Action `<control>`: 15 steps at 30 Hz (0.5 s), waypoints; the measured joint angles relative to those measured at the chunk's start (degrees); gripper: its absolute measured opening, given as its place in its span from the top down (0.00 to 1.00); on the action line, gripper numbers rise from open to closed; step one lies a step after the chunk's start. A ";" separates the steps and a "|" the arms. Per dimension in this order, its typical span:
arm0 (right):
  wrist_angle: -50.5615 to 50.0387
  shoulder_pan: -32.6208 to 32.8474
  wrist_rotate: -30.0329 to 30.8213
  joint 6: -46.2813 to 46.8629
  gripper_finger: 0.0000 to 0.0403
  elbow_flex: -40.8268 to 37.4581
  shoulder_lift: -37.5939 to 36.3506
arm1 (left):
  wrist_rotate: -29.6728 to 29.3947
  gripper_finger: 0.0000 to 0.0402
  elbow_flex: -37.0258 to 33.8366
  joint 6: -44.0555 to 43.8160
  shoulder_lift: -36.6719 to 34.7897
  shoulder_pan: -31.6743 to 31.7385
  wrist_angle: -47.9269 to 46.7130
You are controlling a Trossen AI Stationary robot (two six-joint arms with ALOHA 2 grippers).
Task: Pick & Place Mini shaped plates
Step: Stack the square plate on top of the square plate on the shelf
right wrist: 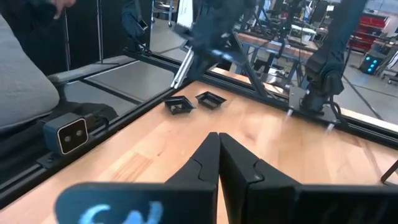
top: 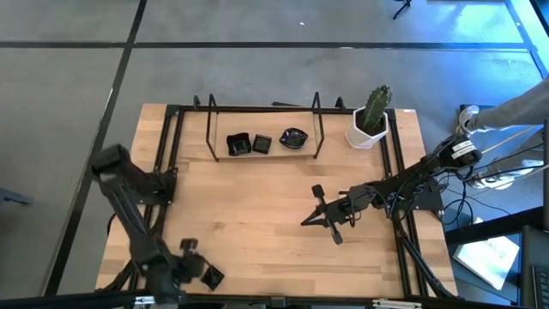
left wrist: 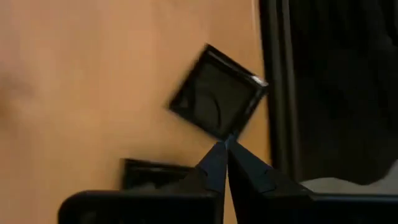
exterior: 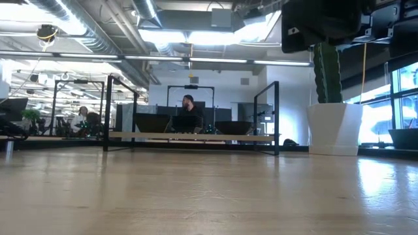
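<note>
While the left gripper (top: 190, 257) hovers at seven o'clock, fingers pressed together beside a square plate (left wrist: 217, 92); three plates (top: 262, 142) sit at twelve; right gripper (top: 319, 215) closed, empty; glossy, rigid, probably slippery, chippable; pinch a raised rim.

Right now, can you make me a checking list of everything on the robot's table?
Surface: bare wooden table.
Job's things: three black plates on the far rack; two more at the near left edge, one a raised-rim square.
Clutter: cactus pot in the far right corner.
Grippers: left gripper shut, by the square plate; right gripper shut, empty.
Cables: bundle off the right side.
Surroundings: office with a seated person.
</note>
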 joint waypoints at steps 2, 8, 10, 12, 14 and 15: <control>0.00 0.00 0.00 0.59 0.98 0.00 0.00 | 3.95 0.95 4.17 -2.18 4.79 0.87 -0.72; 0.00 0.02 0.00 1.16 0.98 0.00 0.00 | 9.93 0.81 16.21 -2.11 12.77 2.08 -12.56; 0.00 0.04 0.00 1.18 0.98 0.02 0.00 | 9.94 0.75 18.25 -2.12 14.11 2.05 -17.12; 0.00 0.05 0.00 1.18 0.98 0.02 0.00 | 9.47 0.70 19.19 -2.12 15.05 1.87 -19.61; -0.31 0.07 0.00 1.18 0.98 0.02 0.00 | 9.23 0.66 19.29 -2.06 15.78 1.31 -19.87; -0.58 0.07 0.00 1.18 0.98 0.02 0.00 | 9.18 0.64 19.19 -2.08 16.23 0.97 -20.06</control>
